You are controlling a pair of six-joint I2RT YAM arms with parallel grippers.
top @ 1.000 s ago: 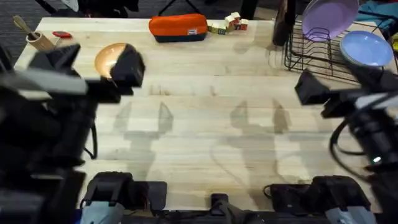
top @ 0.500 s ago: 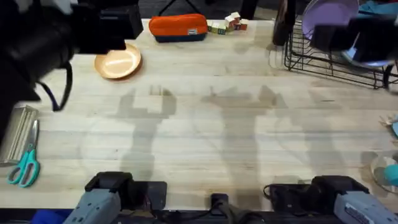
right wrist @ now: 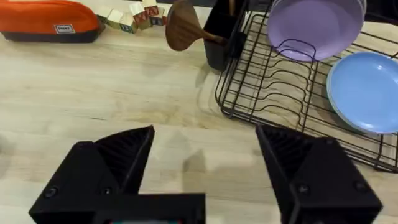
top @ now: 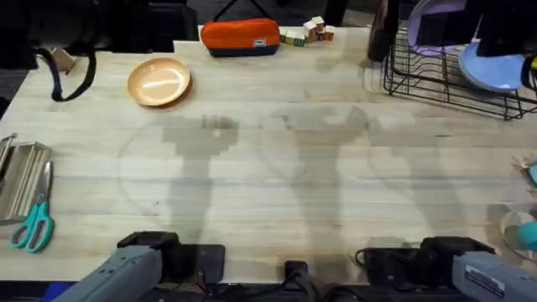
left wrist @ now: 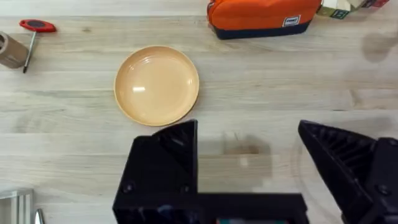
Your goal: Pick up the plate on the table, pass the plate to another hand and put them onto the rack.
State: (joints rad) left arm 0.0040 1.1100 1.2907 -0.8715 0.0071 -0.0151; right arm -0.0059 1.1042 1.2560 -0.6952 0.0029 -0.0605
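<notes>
Since a second ago both arms lifted away. Overhead: the plate [top: 159,82] lies flat on the surface [top: 277,168], far from the rack [top: 445,75]. Left wrist: left hand [left wrist: 249,162] wide; best descend onto the rim. Right wrist: right hand [right wrist: 205,168] wide, empty.

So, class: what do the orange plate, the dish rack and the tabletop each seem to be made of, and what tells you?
Plate: probably glazed ceramic or hard plastic, with glossy highlights. Rack: thin black coated wire, likely metal. Table: pale wood planks, with visible grain and seams, matte.
</notes>
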